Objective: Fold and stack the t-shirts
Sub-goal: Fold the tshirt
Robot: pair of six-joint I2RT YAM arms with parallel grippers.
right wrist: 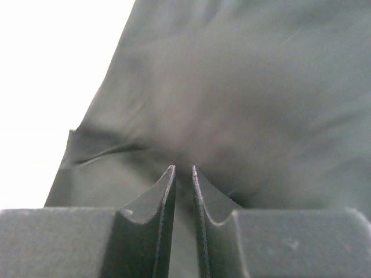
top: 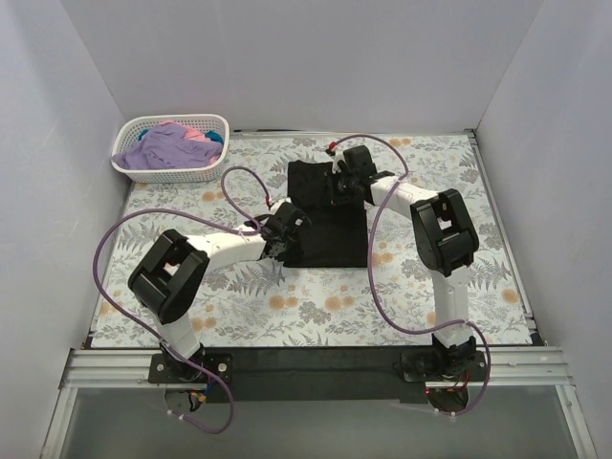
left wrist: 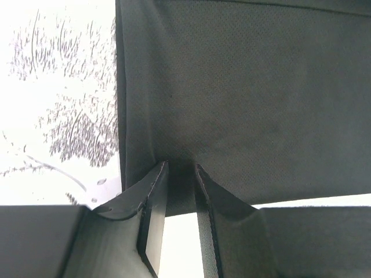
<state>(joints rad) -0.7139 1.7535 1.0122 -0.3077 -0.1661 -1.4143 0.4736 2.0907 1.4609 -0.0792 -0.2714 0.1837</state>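
Black tee [top: 333, 239] lies mid-frame on the counter [top: 316, 306], left claw [left wrist: 181, 168] part open at its lower left corner, right claw [right wrist: 184, 169] moving over its upper part, so a thin bite may slip and skew the fold; open room lower frame, basket [top: 172, 174] upper left.

My t-shirt [top: 330, 229] is plain black, with a fine dotted mesh weave up close. The table cover [top: 316, 301] is white with grey ferns and orange blossoms. The basket [top: 172, 173] is white lattice, holding a lavender tee [top: 161, 149], a pink tee [top: 196, 132] and a teal tee [top: 217, 139]. My left arm [top: 229, 251] and right arm [top: 449, 298] are white and black, their cables [top: 368, 263] purple.
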